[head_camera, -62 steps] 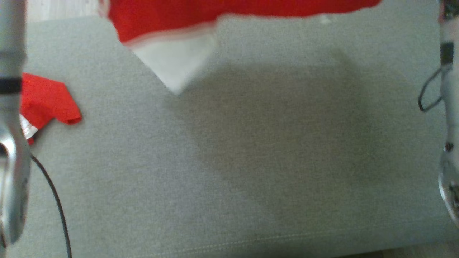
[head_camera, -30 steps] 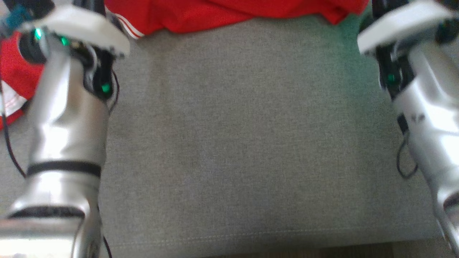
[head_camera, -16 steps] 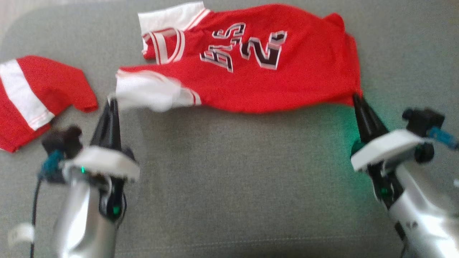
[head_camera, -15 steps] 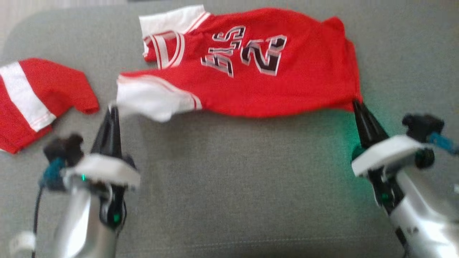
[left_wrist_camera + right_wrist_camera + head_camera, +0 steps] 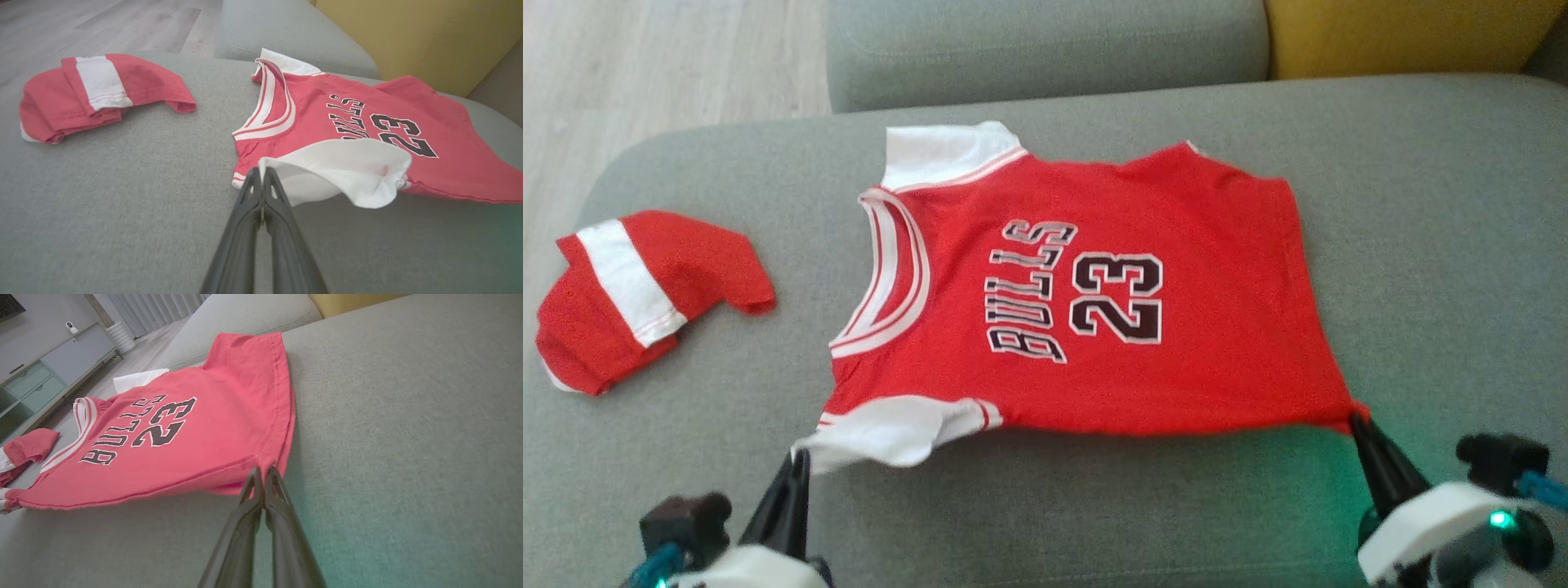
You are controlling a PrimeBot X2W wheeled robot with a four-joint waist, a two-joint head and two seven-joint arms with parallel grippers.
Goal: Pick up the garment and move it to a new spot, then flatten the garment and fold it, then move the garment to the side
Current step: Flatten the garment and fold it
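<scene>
— What lies on the sofa?
— The jersey, spread flat near the middle, print up, collar toward my left. A folded red cloth lies well apart, further left.
— And your claws?
— My left gripper pinches the near white sleeve. My right gripper is closed on the near corner of the hem. That near edge is raised off the sofa.

Matt cloth jersey, rough woven sofa, floor prob. smooth wood.
</scene>
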